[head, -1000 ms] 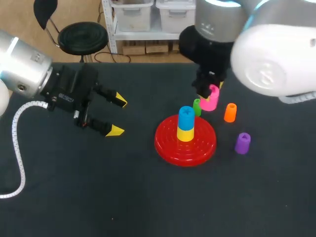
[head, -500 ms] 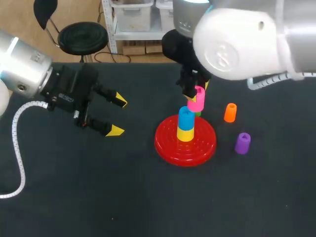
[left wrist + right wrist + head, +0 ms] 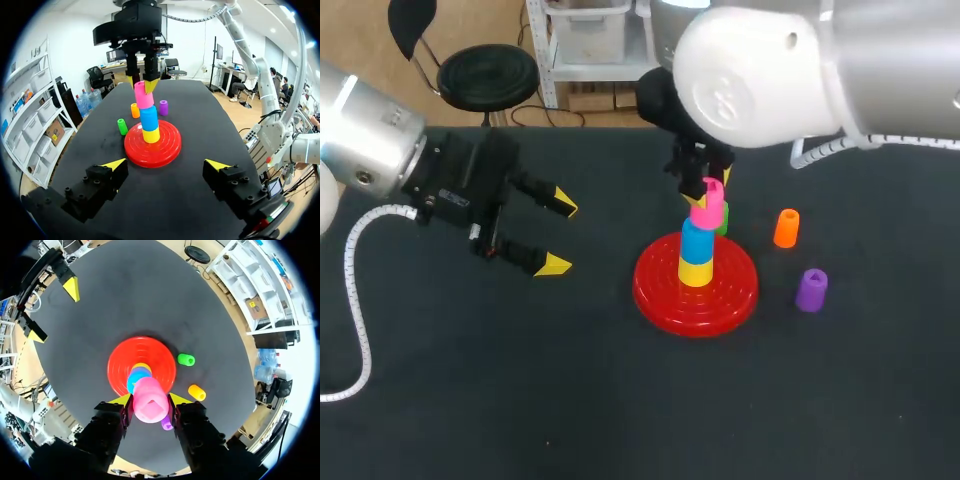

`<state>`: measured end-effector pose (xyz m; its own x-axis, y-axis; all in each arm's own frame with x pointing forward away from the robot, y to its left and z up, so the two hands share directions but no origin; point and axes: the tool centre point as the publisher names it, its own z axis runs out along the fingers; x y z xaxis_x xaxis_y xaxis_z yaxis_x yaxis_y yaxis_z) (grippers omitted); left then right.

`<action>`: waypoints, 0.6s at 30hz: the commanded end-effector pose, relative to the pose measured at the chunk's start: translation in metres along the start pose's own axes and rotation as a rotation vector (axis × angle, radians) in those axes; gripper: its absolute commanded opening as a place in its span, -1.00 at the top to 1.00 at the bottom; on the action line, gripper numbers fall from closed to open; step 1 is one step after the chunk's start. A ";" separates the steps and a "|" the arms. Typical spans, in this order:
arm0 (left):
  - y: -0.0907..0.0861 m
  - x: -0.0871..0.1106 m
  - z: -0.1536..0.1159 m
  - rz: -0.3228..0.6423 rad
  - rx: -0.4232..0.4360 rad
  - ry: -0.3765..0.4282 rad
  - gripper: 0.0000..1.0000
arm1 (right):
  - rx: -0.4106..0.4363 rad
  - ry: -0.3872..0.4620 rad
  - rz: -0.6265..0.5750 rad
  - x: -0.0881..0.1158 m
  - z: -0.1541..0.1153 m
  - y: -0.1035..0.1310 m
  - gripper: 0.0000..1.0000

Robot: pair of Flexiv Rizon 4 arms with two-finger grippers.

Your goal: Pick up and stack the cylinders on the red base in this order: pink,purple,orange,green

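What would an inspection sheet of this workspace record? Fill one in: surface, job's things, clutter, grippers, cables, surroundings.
Surface: black table.
Job's things: red base carries yellow cylinder with blue cylinder on it; pink cylinder held at the blue one's top, slightly tilted; green cylinder, orange cylinder and purple cylinder loose beside the base.
Clutter: nothing seen.
Grippers: left gripper open, apart from the base; right gripper shut on pink cylinder.
Cables: white corrugated hose loops beside the left arm.
Surroundings: nothing seen reaching over the table.
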<state>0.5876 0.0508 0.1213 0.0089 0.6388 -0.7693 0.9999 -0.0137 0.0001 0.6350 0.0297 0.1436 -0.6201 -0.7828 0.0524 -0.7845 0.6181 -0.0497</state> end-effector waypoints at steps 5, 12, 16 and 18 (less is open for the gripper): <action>0.000 0.001 0.001 0.002 -0.002 -0.002 -1.00 | -0.011 -0.006 0.000 -0.005 0.003 0.001 1.00; 0.000 0.001 0.001 0.002 -0.002 -0.002 -1.00 | -0.020 -0.016 0.008 -0.006 0.003 0.000 1.00; 0.000 0.001 0.001 0.002 -0.002 -0.002 -1.00 | -0.016 -0.009 0.004 -0.005 0.005 0.001 1.00; 0.000 0.001 0.001 0.002 -0.002 -0.002 -1.00 | -0.012 -0.005 0.003 -0.004 0.006 0.001 1.00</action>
<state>0.5876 0.0508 0.1213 0.0089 0.6388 -0.7693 0.9999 -0.0137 0.0002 0.6385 0.0337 0.1388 -0.6211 -0.7821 0.0506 -0.7837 0.6202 -0.0336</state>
